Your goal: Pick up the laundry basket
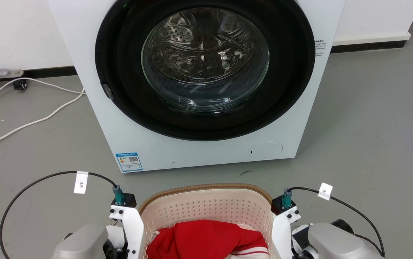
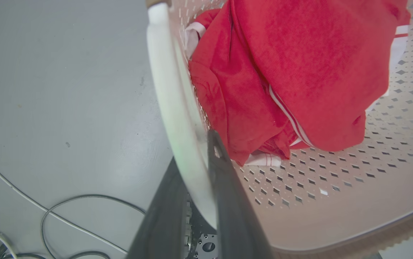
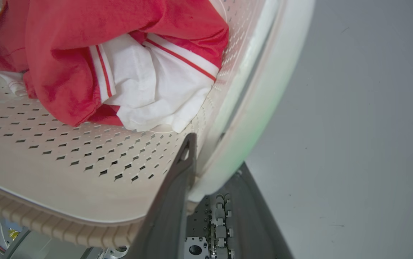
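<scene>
The laundry basket, cream and perforated with a brown woven-look rim, sits at the bottom centre of the head view between my two wrists. It holds a red and white garment. In the left wrist view my left gripper is shut on the basket's white side handle, one dark finger inside the wall and one outside. My right gripper is shut the same way on the opposite white handle. The fingertips are hidden in the head view, where the left wrist and right wrist flank the basket.
A white front-loading washing machine with its dark round door stands just beyond the basket. White cables trail over the grey floor at the left, and black cables lie near my left arm. Bare grey floor lies to the right.
</scene>
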You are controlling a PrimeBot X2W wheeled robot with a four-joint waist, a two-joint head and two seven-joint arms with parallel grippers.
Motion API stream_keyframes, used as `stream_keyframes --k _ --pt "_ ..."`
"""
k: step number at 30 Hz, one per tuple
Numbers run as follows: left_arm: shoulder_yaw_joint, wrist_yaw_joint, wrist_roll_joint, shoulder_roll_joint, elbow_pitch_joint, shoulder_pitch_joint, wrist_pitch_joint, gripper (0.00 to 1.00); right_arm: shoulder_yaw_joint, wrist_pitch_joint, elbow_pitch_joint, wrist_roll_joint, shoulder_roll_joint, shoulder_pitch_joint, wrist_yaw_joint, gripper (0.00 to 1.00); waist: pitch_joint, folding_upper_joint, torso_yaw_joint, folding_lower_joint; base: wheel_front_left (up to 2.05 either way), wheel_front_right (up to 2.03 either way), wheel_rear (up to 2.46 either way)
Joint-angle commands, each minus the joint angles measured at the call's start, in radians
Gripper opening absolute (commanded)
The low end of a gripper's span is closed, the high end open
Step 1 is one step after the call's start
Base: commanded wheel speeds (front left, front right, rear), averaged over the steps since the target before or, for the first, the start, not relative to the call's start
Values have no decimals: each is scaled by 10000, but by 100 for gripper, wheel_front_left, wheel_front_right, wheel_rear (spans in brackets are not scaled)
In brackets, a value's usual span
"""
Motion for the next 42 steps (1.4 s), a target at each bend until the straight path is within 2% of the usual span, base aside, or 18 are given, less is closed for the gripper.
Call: stream_keyframes --k 1,42 --pt "-33 7 -28 -18 11 -152 -50 0 48 23 3 -60 -29 134 28 0 -1 0 3 0 0 0 0" --pt "-131 8 -161 -7 28 -16 -39 0 52 107 176 43 -10 217 27 0 -56 0 -58 0 0 0 0"
